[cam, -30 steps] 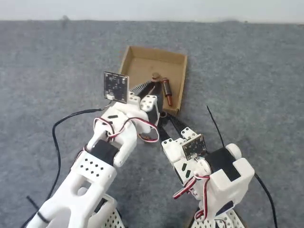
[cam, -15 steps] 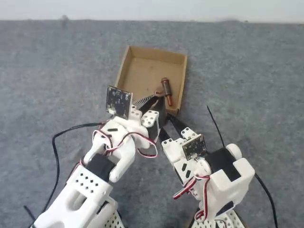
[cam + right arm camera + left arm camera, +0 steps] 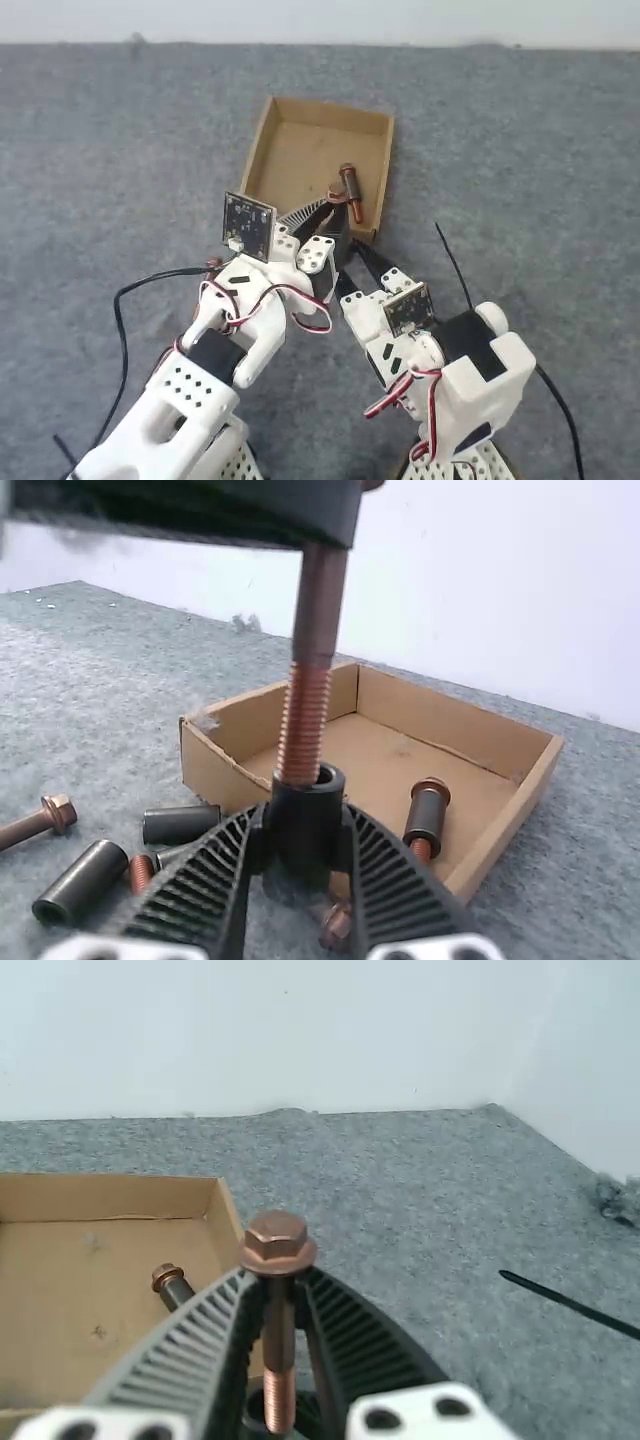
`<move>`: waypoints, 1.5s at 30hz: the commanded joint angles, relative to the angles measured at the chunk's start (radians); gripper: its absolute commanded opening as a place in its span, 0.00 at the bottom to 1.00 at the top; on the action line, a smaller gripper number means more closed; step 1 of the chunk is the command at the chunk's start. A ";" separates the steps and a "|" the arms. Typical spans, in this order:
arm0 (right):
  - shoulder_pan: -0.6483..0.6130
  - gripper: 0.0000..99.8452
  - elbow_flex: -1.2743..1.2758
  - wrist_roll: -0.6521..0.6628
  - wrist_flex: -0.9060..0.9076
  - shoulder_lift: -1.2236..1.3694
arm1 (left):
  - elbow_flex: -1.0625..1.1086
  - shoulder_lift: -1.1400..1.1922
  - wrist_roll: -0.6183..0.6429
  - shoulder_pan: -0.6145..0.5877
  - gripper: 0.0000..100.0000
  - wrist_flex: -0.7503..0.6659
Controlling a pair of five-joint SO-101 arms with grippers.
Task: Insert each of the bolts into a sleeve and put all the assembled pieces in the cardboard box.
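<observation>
— Step?
— Was insertion: copper hex-head bolt (image 3: pixel 279 1250) clamped in left gripper (image 3: pixel 278 1282), tip at dark cylindrical sleeve (image 3: pixel 305 792) pinched by right gripper (image 3: pixel 303 845), mid-frame.
— Next?
— Called for straight push, then brown cardboard box (image 3: pixel 300 150), upper centre.

A grey, felt-like carpet (image 3: pixel 520 150) covers the surface, flat and evenly lit, with only soft shadows. Along its far edge it meets a plain white wall (image 3: pixel 320 20). A second white wall (image 3: pixel 590 1050) joins the first in a corner (image 3: pixel 492 1108), and a small dark tuft of lint (image 3: pixel 615 1198) lies at its foot.
</observation>
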 commanded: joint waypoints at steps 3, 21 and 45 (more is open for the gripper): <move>-0.008 0.01 0.021 0.011 -0.007 -0.005 | -0.001 -0.043 -0.009 0.000 0.01 -0.101; -0.008 0.01 0.021 0.011 -0.007 -0.005 | 0.048 -0.035 -0.095 0.003 0.01 -0.103; -0.004 0.01 0.025 0.011 -0.008 -0.013 | 0.166 -0.035 -0.095 0.003 0.01 -0.299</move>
